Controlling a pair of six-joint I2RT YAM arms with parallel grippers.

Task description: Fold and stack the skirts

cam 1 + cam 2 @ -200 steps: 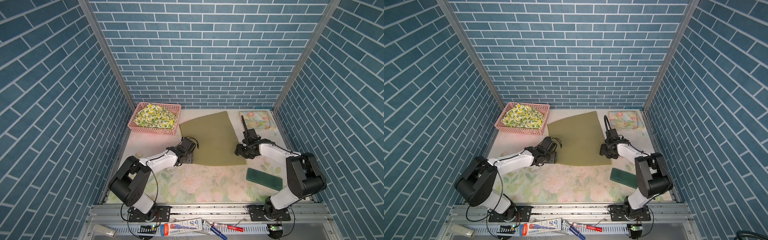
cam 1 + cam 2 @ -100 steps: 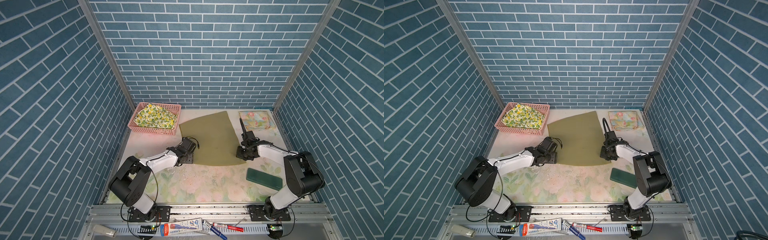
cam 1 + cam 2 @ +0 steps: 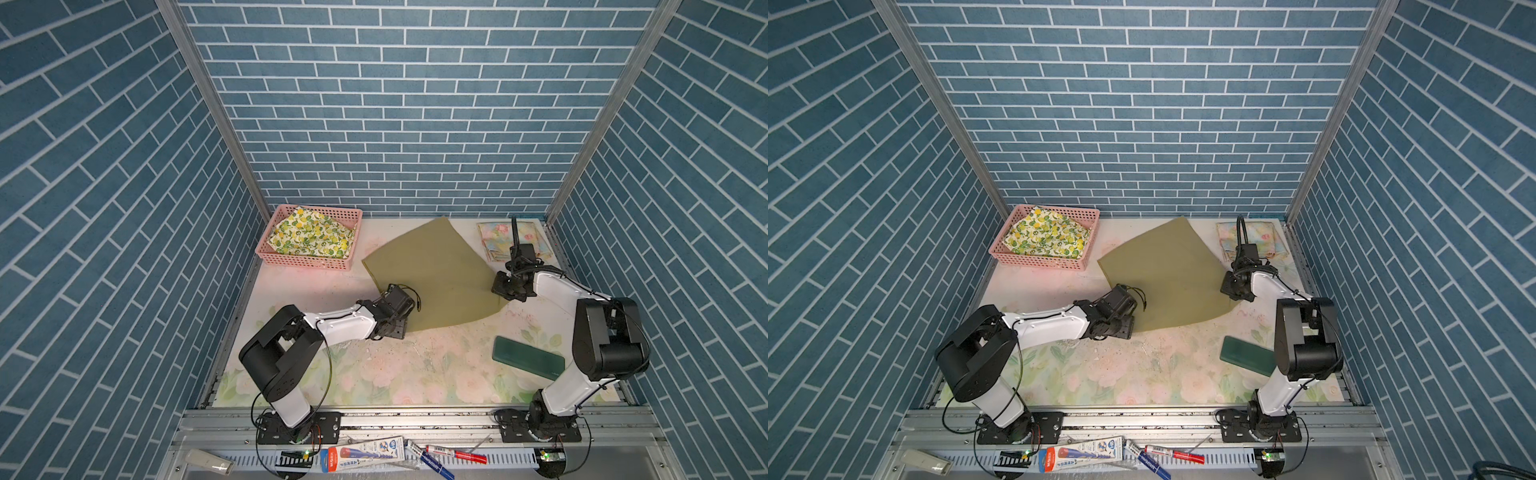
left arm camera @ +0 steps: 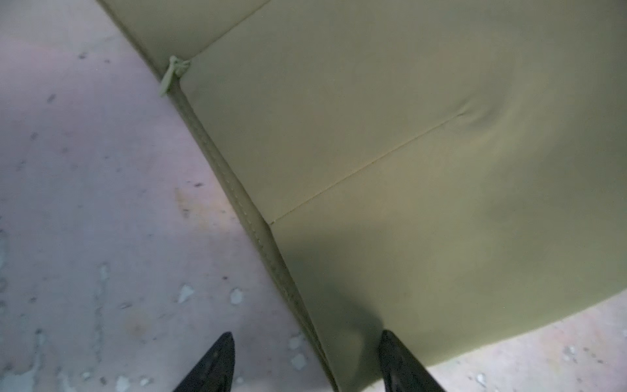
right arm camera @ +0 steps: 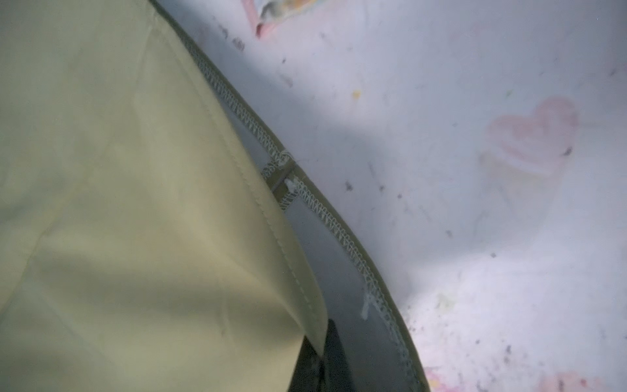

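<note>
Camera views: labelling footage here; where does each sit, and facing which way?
Both top views: high at the front, looking down on the flowered table; left arm, right arm whole.
Left wrist: on that arm, facing the stitched edge of the plain olive green cloth skirt; open left gripper straddles it.
Right wrist: on that arm, facing the skirt's hem; right gripper shut on it.
Shared: all show the skirt.

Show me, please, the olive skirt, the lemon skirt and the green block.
olive skirt (image 3: 432, 274): in a top view, the cloth's middle.
lemon skirt (image 3: 309, 237): in a top view, its centre.
green block (image 3: 528, 357): in a top view, top face.
</note>
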